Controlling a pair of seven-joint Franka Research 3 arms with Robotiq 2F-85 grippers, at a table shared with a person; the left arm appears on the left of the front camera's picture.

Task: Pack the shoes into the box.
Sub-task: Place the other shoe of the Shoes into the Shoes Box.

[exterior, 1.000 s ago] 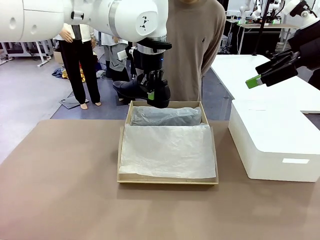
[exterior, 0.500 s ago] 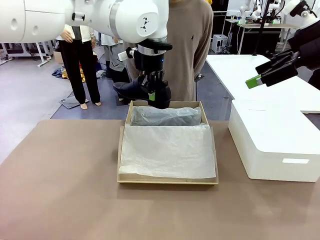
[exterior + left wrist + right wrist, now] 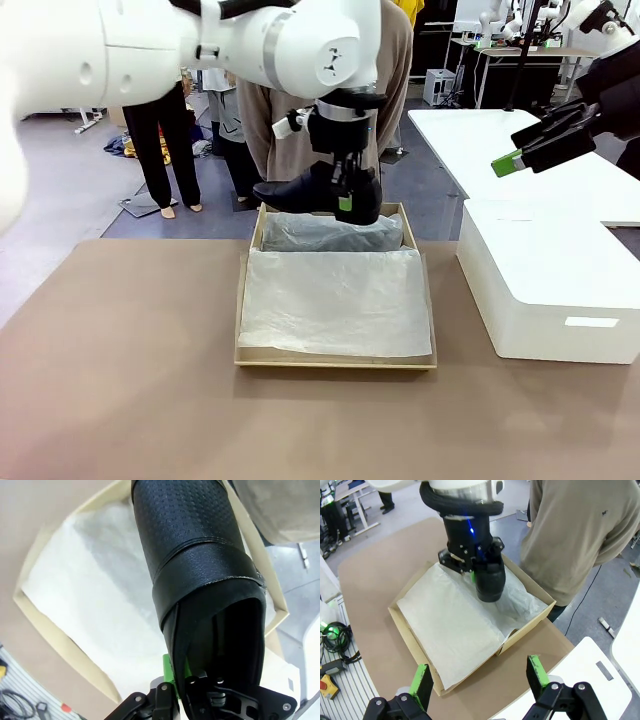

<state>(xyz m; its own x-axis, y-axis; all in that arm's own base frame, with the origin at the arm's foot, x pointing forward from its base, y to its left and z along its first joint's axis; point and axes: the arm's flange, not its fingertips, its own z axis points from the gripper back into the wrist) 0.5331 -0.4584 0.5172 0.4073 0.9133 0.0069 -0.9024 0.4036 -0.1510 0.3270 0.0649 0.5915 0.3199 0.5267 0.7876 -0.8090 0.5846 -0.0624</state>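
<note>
Black leather is pinched in the left gripper (image 3: 346,203): one of the shoes (image 3: 298,191) is gripped at the back wall of its heel opening; the jaws are pressed together on that wall, and in the left wrist view a green pad (image 3: 170,666) is seen against the outer side of the heel; the shoe is carried level, sole down, its toe pointed toward the table's left edge; it is held in the air over the far end of the box (image 3: 240,312), and whether its heel touches the paper below cannot be told.

The brown cardboard box is set on the table (image 3: 120,380) at the middle of the far edge, its length running from that edge toward the near one; its nearer part is covered by flat white tissue paper (image 3: 335,300); along its far end a long grey bulge (image 3: 330,232) is seen under crumpled paper, and what is wrapped there cannot be told.

The right gripper (image 3: 512,160) is held high over the white block (image 3: 550,290), which is placed by the table's right edge, just beside the box but apart from it; its jaws are spread wide, and nothing is held between them; in the right wrist view its two green-padded fingers are seen well apart over the box's corner.

A person (image 3: 398,70) in a beige sweater is seen standing just behind the table's far edge, partly hidden by the left arm.
</note>
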